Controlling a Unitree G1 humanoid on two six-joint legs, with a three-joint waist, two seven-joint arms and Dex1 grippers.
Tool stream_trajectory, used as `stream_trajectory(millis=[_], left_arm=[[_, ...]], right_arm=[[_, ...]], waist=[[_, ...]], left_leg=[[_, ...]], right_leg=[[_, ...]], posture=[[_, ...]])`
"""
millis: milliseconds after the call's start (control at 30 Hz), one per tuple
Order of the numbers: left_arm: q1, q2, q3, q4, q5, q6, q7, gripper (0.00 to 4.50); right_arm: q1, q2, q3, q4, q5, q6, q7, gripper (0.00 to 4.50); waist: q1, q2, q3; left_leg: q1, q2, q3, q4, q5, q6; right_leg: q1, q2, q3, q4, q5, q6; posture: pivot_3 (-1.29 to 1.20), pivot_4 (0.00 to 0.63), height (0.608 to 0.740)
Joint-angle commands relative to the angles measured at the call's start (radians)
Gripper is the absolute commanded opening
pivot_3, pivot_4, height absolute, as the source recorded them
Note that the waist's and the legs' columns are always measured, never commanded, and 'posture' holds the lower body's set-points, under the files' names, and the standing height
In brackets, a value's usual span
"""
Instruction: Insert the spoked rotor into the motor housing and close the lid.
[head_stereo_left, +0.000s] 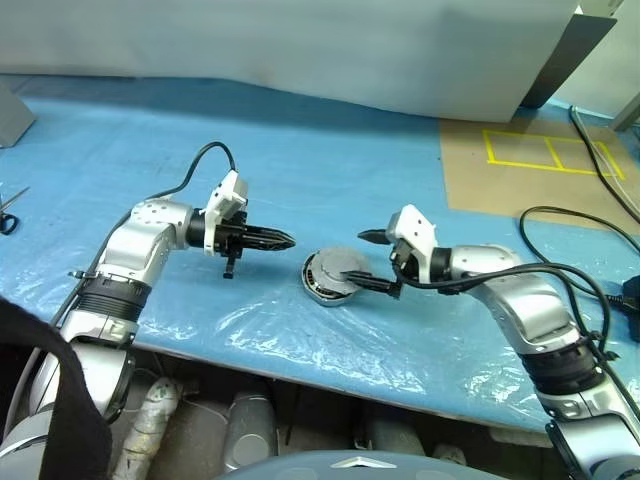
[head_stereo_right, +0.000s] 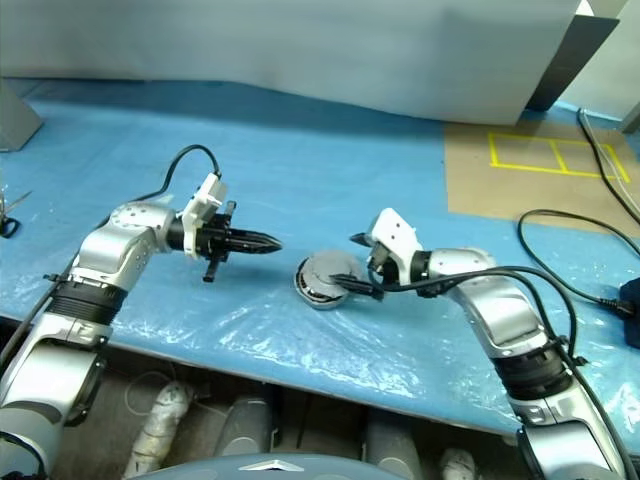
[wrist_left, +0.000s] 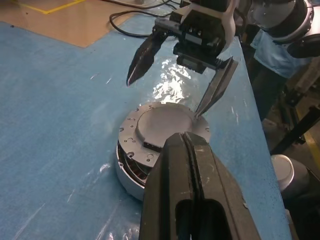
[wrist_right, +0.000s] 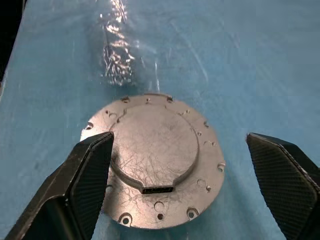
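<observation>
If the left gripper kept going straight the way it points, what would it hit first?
Probably the open right gripper over the motor housing; the shut left gripper aims well above the round grey metal lid, so it would pass over that.

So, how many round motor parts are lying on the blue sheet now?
1 stack: the lid sits on the motor housing, between the shut left hand and the open right hand. A rotor may be hidden inside.

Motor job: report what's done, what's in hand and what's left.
Done: the lid, plain grey face up, sits on the housing, copper windings showing at its side; whether it is fully seated is unclear. In hand: nothing. The right pincer is open astride the lid; the left pincer is shut and apart. Left: probably only withdrawing.
</observation>
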Motion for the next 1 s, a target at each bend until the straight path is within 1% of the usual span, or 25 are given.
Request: stream_trajectory(millis=[33,167,267,433,567,800,933,1000], left_arm=[[0.024,-0.005,0.034,-0.088,-0.017,0.033,0.039,0.0],[0.048,-0.007,0.043,-0.127,-0.017,0.051,0.059,0.0],[0.055,-0.005,0.051,-0.133,-0.018,0.059,0.071,0.0],[0.062,0.004,0.059,-0.13,-0.013,0.064,0.071,0.0],[0.062,0.0,0.056,-0.122,-0.007,0.064,0.07,0.0],[0.058,-0.005,0.046,-0.107,0.01,0.051,0.068,0.0],[0.059,-0.005,0.046,-0.101,0.019,0.042,0.066,0.0],[0.061,-0.007,0.048,-0.104,0.022,0.041,0.067,0.0]], right_arm=[[-0.044,0.019,0.022,0.071,-0.041,-0.07,0.018,4.45],[-0.054,0.03,0.033,0.119,-0.061,-0.102,0.04,4.45],[-0.043,0.03,0.046,0.118,-0.069,-0.112,0.062,4.45],[-0.048,0.044,0.021,0.051,0.001,-0.047,0.103,4.45],[-0.054,0.054,0.033,0.051,-0.007,-0.039,0.108,4.45],[-0.033,0.052,0.093,0.152,-0.1,-0.112,0.108,4.45],[-0.026,0.057,0.094,0.185,-0.121,-0.143,0.105,4.45],[-0.025,0.059,0.089,0.184,-0.12,-0.153,0.107,4.07]], waist=[[-0.004,0.0,0.0],[-0.004,0.0,0.0],[-0.004,0.0,0.0],[-0.004,0.0,0.0],[-0.004,0.0,0.0],[-0.004,0.0,0.0],[-0.004,0.0,0.0],[-0.004,0.0,0.0]], left_leg=[[0.0,0.0,0.0,0.0,0.0,0.0],[0.0,0.0,0.0,0.001,0.0,0.0],[0.0,0.0,0.0,0.001,0.0,0.0],[0.0,0.0,0.0,0.001,0.0,0.0],[0.0,0.0,0.0,0.001,0.0,0.0],[0.0,0.0,0.0,0.002,0.0,0.0],[0.001,0.0,0.0,0.003,0.0,0.0],[0.002,0.001,0.0,0.003,0.0,0.0]], right_leg=[[0.0,0.0,0.0,0.001,0.0,0.0],[-0.001,0.001,0.001,0.001,0.0,0.0],[-0.001,0.001,0.001,0.002,0.0,0.0],[0.0,0.001,0.001,0.002,0.0,0.0],[0.0,0.001,0.001,0.002,0.0,0.0],[0.0,0.001,0.001,0.002,0.0,0.0],[0.001,0.001,0.001,0.002,0.0,0.0],[0.001,0.001,0.001,0.002,0.0,0.0]], posture=[[0.0,0.15,0.74],[0.0,0.15,0.74],[0.0,0.15,0.74],[0.0,0.15,0.74],[0.0,0.15,0.74],[0.0,0.15,0.74],[0.0,0.15,0.74],[0.0,0.15,0.74]])
